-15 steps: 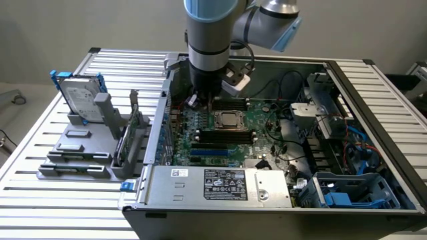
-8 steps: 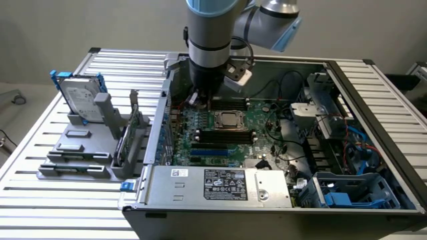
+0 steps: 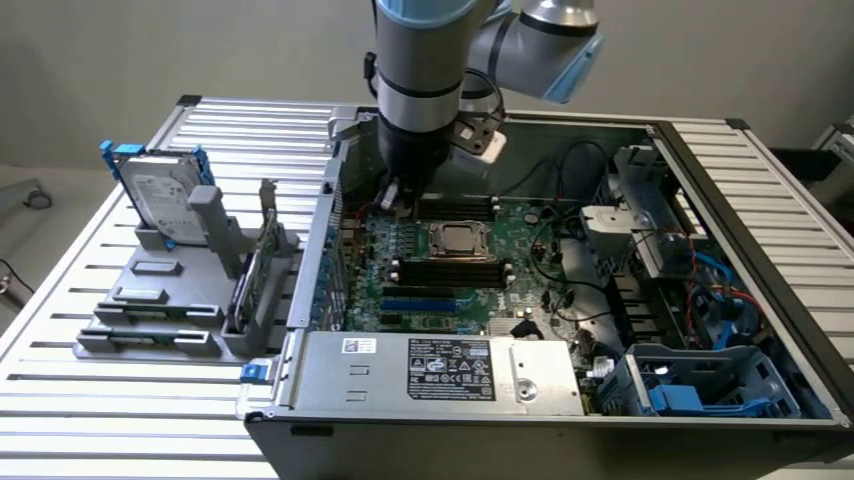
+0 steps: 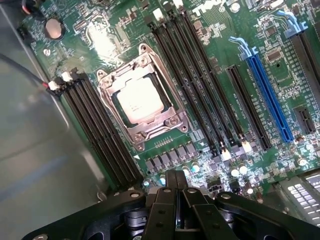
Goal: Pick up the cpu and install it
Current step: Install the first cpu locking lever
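Inside the open computer case (image 3: pixel 747 300) on the slatted surface (image 3: pixel 94 390), the motherboard (image 4: pixel 215 65) carries the metal-framed socket (image 4: pixel 142 102) with the cpu (image 4: pixel 139 100) already seated in it, so installation looks done, while the tool (image 4: pixel 176 200), fingers pressed together and empty, hovers apart from the socket.

Silver cpu (image 4: pixel 139 100) (green motherboard (image 4: pixel 210 60)).

Arm (image 3: pixel 424 60) is showing silver-grey tube links with light-blue joint caps and a dark band near the wrist. Black cable is trailing beside the wrist. Gripper (image 4: pixel 176 200) is showing black linkages, round screws, narrow black fingers (image 4: pixel 165 210).
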You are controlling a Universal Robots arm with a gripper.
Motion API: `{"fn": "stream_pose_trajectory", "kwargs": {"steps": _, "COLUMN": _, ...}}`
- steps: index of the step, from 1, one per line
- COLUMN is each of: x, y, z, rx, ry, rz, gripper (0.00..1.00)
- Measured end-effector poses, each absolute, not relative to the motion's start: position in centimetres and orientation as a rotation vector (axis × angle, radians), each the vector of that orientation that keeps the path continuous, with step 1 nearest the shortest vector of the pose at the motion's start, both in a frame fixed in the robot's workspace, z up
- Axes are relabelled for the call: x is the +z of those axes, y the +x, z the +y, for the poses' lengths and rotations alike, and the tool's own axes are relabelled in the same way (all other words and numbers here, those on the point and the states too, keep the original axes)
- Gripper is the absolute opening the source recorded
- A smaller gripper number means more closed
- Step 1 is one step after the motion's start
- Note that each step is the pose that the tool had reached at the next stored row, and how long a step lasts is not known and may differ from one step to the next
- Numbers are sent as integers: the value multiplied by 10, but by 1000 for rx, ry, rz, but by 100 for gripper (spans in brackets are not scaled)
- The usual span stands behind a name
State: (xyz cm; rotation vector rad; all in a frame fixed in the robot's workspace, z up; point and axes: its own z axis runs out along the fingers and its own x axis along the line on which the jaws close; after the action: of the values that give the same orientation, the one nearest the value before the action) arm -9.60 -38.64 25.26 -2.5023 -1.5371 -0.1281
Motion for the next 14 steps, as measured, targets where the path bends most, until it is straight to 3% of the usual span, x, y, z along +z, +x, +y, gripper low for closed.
{"fn": "stream_pose_trajectory", "kwargs": {"steps": 8, "x": 253, "y": -96, "z": -386, "rx": -120, "ry": -2431, "rz": -1676, "gripper": 11}}
{"fn": "stream_pose_trajectory", "kwargs": {"steps": 14, "x": 253, "y": -96, "z": -386, "rx": -73, "ry": -2421, "rz": -1768, "gripper": 11}}
